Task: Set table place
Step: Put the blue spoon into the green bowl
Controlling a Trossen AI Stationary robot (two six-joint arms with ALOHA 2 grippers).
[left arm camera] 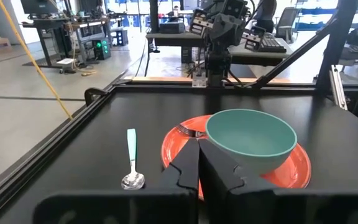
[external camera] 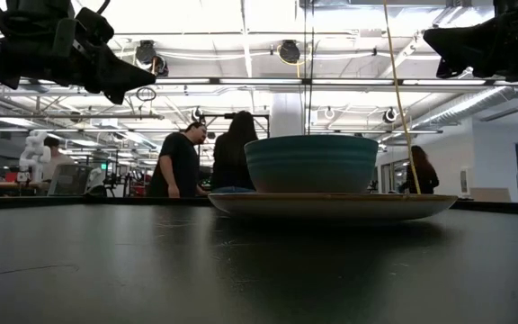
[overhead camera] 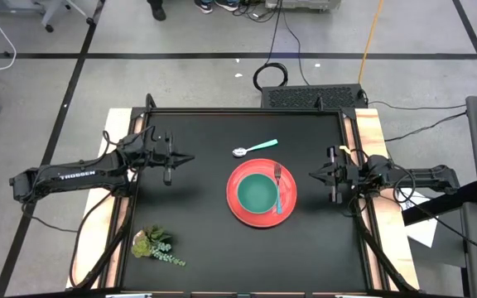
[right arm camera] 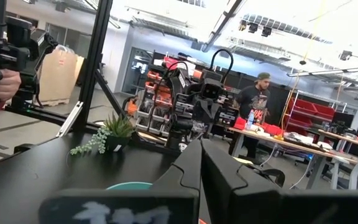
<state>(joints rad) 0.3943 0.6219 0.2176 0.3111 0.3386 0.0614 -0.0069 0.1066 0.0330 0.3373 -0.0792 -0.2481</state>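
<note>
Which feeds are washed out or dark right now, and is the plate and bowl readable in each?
High view: evenly lit, red plate and teal bowl clear on the black table. Low view: ceiling lights blow out the background, so the bowl and the arms above read dark. Left wrist view: clear on bowl and spoon. Right wrist view: bright glare overhead; only the bowl's rim shows.

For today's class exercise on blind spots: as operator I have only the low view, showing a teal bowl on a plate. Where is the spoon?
Observer: The teal-handled spoon lies on the matte black table, apart from the round red plate, toward the high view's top edge.
Operator: And the fork?
Observer: The blue-handled fork rests on that plate, beside the teal-green bowl, on the right arm's side.
Operator: Is either gripper holding anything?
Observer: No; left gripper and right gripper are shut and empty.
</note>
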